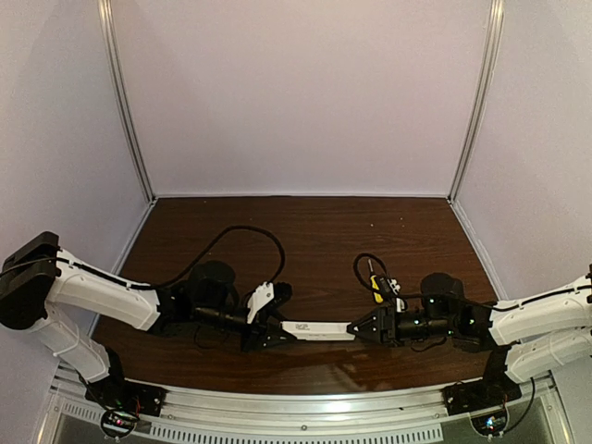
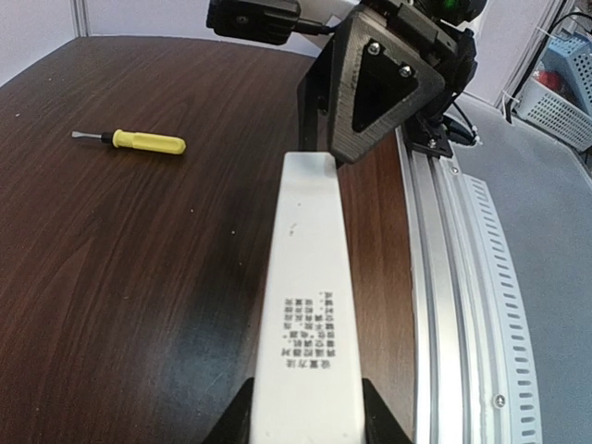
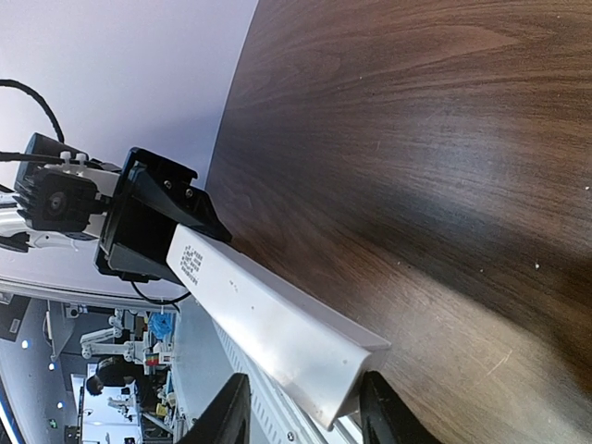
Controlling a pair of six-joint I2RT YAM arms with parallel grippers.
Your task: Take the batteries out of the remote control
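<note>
The remote control (image 1: 319,328) is a slim white bar held level above the dark table near its front edge, between the two arms. Its plain side with a small printed label (image 2: 310,338) faces the left wrist camera. My left gripper (image 1: 276,331) (image 2: 307,414) is shut on one end of it. My right gripper (image 1: 358,327) (image 3: 305,407) straddles the other end (image 3: 356,370); one finger touches the bar and a gap shows at the other finger (image 3: 229,407). The batteries are hidden from every view.
A yellow-handled screwdriver (image 1: 376,289) (image 2: 139,141) lies on the table behind the right gripper. Black cables (image 1: 250,236) loop over the wood. An aluminium rail (image 2: 444,277) runs along the near edge. White walls enclose the back and sides.
</note>
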